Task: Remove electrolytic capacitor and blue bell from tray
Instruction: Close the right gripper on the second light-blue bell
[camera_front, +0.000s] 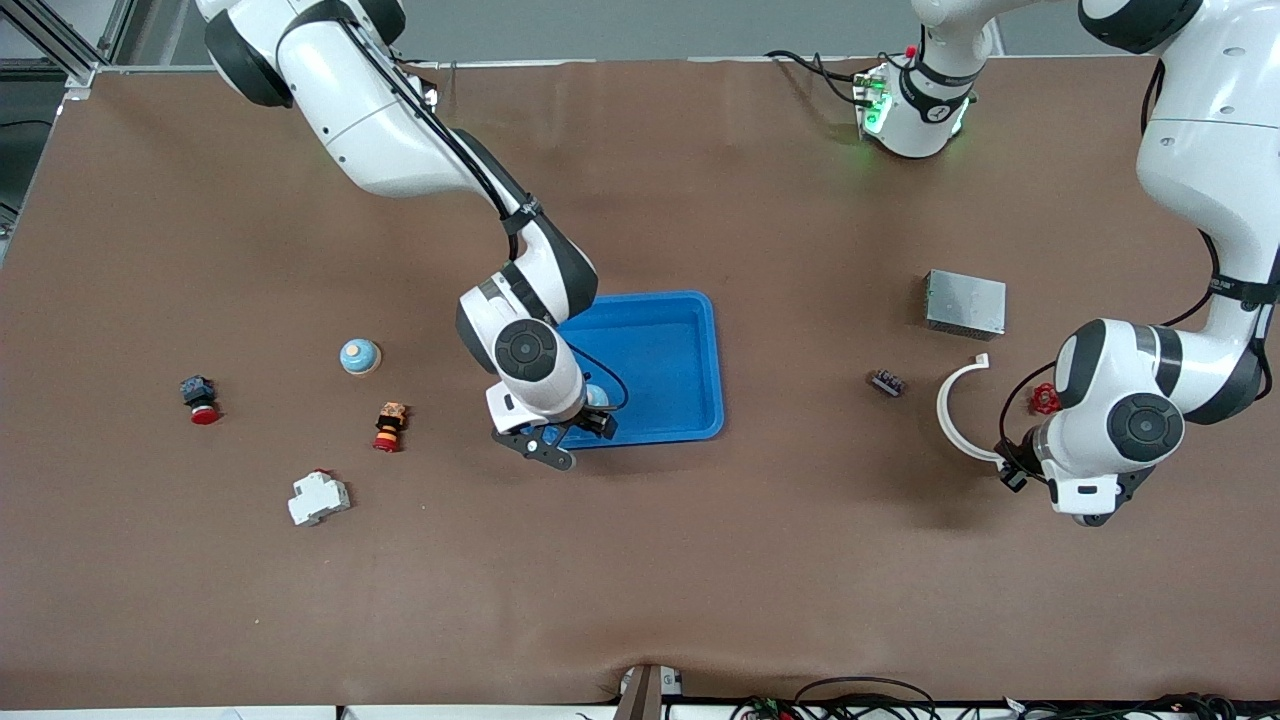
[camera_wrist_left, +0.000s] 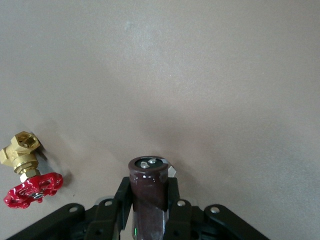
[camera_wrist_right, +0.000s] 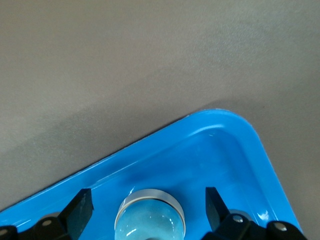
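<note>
Over the blue tray (camera_front: 690, 330), the right gripper (camera_wrist_right: 148, 207) is being held with its fingers spread around the blue bell (camera_wrist_right: 150, 220), which is sitting in the tray's corner. Well apart from the tray, toward the left arm's end, the electrolytic capacitor (camera_wrist_left: 148, 192) is being pinched by the left gripper (camera_wrist_left: 148, 210) above bare table. The bell's smooth dome is being judged slippery, best gripped at its metal rim.

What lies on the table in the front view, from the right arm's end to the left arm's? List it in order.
Red button → breaker → another blue bell → orange button → tray → small block → metal box → white curved arc → valve
</note>
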